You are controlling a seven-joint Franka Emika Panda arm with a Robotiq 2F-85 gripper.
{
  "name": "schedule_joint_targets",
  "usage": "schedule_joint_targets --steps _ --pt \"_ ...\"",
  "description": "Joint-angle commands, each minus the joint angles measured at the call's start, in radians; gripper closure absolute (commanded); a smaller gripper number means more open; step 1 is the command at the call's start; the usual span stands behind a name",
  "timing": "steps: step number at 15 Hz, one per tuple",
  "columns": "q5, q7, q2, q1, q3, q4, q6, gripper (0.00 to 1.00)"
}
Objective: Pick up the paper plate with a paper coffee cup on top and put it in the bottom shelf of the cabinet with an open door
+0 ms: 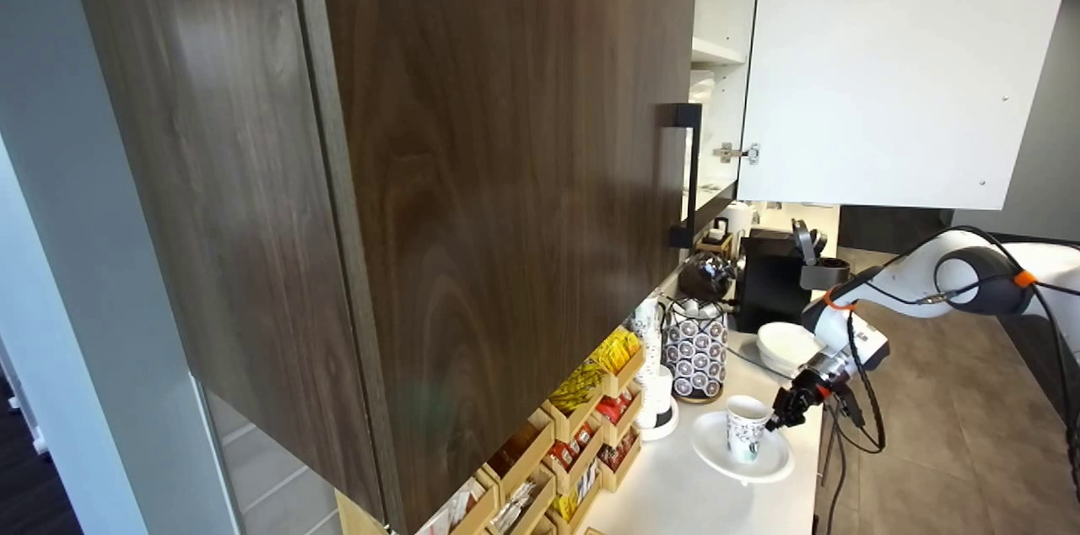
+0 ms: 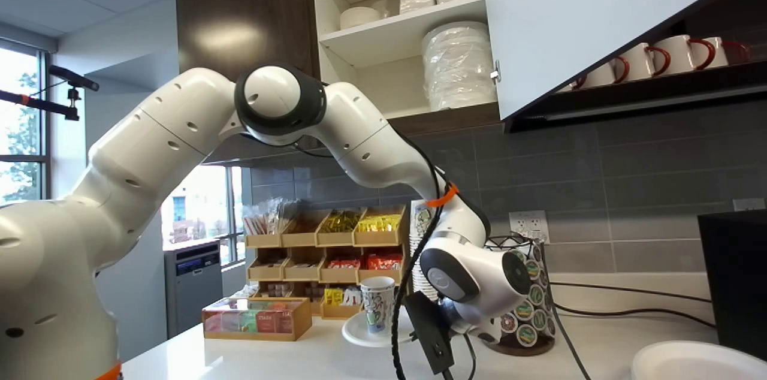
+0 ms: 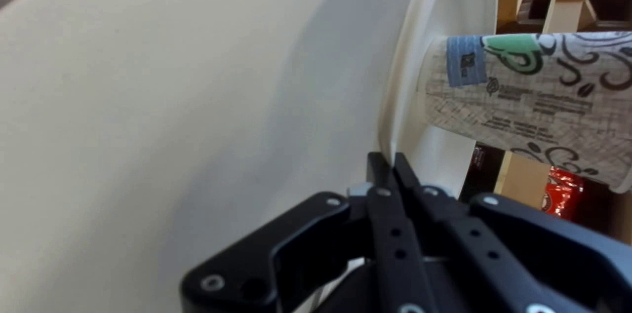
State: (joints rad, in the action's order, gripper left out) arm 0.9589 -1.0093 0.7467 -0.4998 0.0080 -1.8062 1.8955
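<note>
The end effector [image 3: 387, 161] was pinched on the near rim of the paper plate [image 2: 353, 333], the paper coffee cup [image 2: 377, 306] standing on that plate just beyond the grip. Lifting seemed in hand; next, a level climb was needed toward the bottom shelf [image 1: 717, 188] of the cabinet [image 2: 389, 83], well above.

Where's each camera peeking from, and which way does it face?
An exterior view: high beside the dark door, looking down the counter; arm and tool at picture's right.
An exterior view: above counter height, facing the open cabinet; arm left and centre, tool mostly hidden.
Wrist view: on the arm's end, looking at plate and cup; tool at bottom.
Both exterior views share arm, plate, cup, cabinet.
</note>
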Motion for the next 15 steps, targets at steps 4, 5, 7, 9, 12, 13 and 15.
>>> schedule_joint_targets --steps 4,5,7,9,12,13,15 --pt "0.022 -0.037 -0.173 0.042 -0.084 -0.127 -0.075 0.99" --pt "0.019 -0.029 -0.204 0.049 -0.092 -0.145 -0.081 0.99" --pt "0.015 -0.014 -0.258 0.064 -0.109 -0.176 -0.096 0.99" --pt "0.012 0.005 -0.306 0.078 -0.126 -0.198 -0.113 0.99" --pt "0.008 0.054 -0.38 0.1 -0.15 -0.225 -0.133 0.99" --pt "0.004 0.075 -0.403 0.107 -0.159 -0.231 -0.142 0.99" --pt "0.006 0.05 -0.359 0.113 -0.166 -0.184 -0.146 0.96"
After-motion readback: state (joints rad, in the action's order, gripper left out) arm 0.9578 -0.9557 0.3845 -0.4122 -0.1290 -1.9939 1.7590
